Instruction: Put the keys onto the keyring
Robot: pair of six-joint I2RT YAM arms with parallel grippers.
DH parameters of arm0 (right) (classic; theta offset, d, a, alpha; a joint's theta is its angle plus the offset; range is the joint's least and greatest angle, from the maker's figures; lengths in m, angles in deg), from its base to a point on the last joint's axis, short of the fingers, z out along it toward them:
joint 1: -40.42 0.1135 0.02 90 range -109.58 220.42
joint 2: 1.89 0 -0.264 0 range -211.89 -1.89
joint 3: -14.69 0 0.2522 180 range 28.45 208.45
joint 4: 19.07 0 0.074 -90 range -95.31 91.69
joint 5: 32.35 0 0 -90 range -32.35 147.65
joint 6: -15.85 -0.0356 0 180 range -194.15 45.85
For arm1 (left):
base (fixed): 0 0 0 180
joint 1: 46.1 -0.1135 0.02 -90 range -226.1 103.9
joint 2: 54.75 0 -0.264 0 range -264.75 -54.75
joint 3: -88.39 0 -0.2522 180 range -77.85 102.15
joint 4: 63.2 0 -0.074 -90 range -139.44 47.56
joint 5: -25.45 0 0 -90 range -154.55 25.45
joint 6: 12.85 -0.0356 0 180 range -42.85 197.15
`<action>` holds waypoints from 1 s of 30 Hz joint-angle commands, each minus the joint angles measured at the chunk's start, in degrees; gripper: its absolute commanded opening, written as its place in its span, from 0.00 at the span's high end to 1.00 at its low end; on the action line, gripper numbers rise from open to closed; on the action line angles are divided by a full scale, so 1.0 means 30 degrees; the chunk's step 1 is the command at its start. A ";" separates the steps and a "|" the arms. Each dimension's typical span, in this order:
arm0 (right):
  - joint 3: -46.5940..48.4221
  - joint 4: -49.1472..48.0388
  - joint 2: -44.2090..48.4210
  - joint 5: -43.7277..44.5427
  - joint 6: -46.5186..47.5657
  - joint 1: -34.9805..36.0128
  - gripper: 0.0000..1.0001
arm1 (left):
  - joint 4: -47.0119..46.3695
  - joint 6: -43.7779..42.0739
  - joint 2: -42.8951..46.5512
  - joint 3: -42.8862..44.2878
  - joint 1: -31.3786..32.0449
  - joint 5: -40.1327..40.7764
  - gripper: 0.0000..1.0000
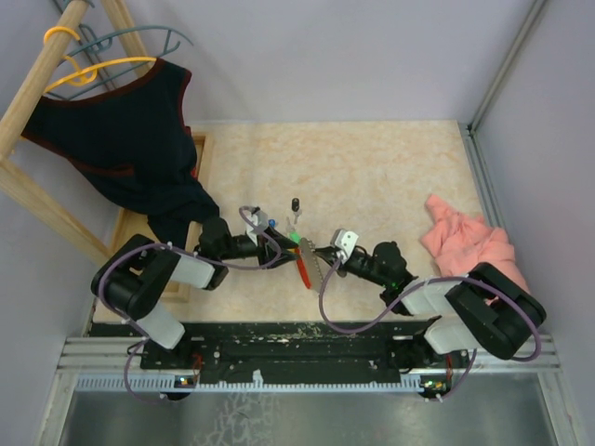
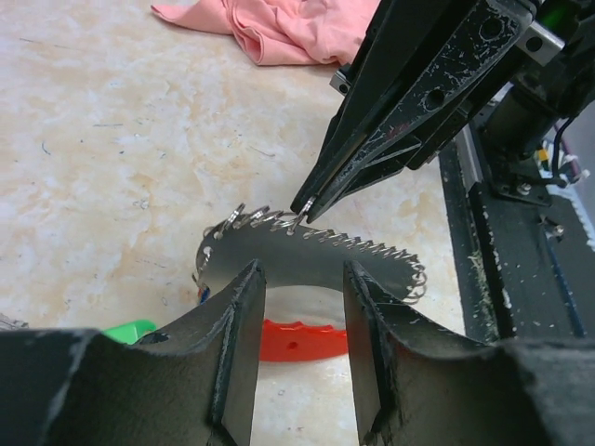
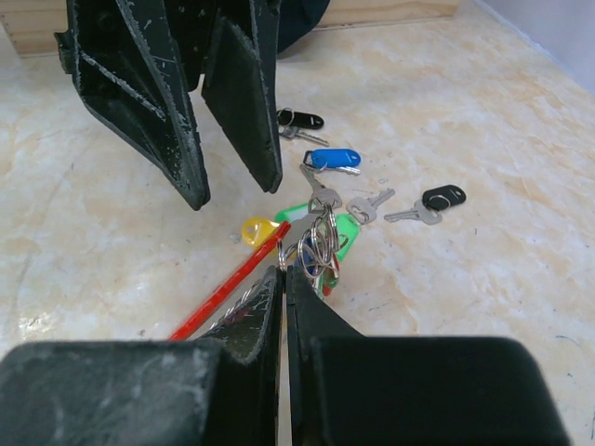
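**A:** Where is the keyring, and what has hold of it?

**B:** The keyring (image 2: 279,246) sits low over the desk (image 2: 112,139), between the two arms. Its grey strip (image 2: 372,265) is uppermost and its red band (image 2: 297,339) is underneath. The right tool (image 2: 302,206) is pinched tight on a small wire loop at the strip's edge. The left tool (image 3: 237,193) hangs just beside it, fingers partway apart, holding nothing.

**A:** How far along is the job?

**B:** Partly done, I would judge. A bunch of keys (image 3: 321,243) and small rings clusters at the right tool's tips. It has what may be a blue and a red head, and the green-headed keys behind it lie loose on the desk. A yellow key (image 3: 257,229) lies just beside the red band, and I cannot tell if it is attached. Well apart on the desk lie a black key (image 3: 302,119), a blue key (image 3: 333,158), a silver key (image 3: 372,203) and a second black key (image 3: 442,197). Those four look loose, so they and the green-headed keys appear to be what is left.

**A:** Any brand, label or writing?

**B:** None that can be read. The key heads, keyring and tools show no lettering. Farther out, a pink cloth (image 1: 465,243) lies on the desk's right side. A dark top (image 1: 121,130) hangs at the back left, and it carries no print either.
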 commanded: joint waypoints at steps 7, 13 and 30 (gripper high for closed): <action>0.1101 -0.1757 -0.1017 -0.1205 0.0768 -0.0152 1.00 | -0.3950 -0.2644 -0.1944 -0.0062 0.0573 -0.0661 0.60; 0.1414 -0.2334 -0.1884 -0.1560 0.0712 -0.0149 1.00 | -0.3697 -0.3287 -0.2335 0.0030 0.0931 -0.0550 0.67; 0.1609 -0.2638 -0.2470 -0.2080 0.0679 -0.0150 1.00 | -0.0977 -0.4622 -0.2226 0.0653 0.1120 0.0839 0.68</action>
